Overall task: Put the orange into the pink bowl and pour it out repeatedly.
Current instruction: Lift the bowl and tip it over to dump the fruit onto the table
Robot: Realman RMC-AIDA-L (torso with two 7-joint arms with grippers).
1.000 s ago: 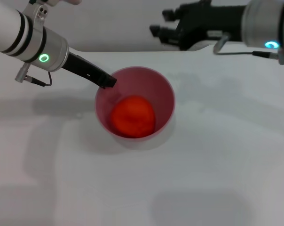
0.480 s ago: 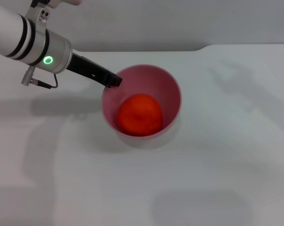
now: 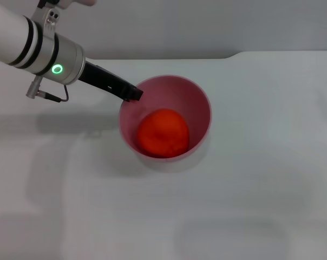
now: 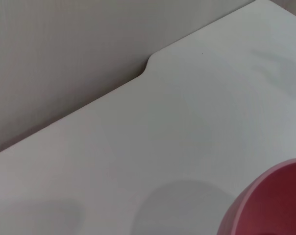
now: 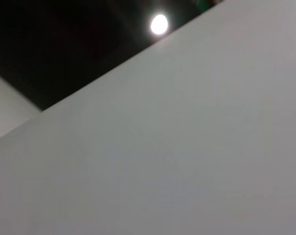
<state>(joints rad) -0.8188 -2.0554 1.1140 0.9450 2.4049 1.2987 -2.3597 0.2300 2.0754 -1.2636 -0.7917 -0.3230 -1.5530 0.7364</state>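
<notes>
Left gripper [image 3: 132, 93] is pinching the pink bowl's [image 3: 198, 103] upper-left rim, mid-frame; the orange [image 3: 163, 132] is sitting inside.

**Our left arm, seen from the head**

We see our left arm [image 3: 23, 40] as a white cylinder ringed by two black bands, ending in a silver metal cuff. A small green light ring [image 3: 57, 69] glows on that cuff. A thin grey cable [image 3: 50, 97] loops from a plug below it. Beyond the cuff runs a slim black finger [image 3: 112, 86] with a squared tip.
</notes>
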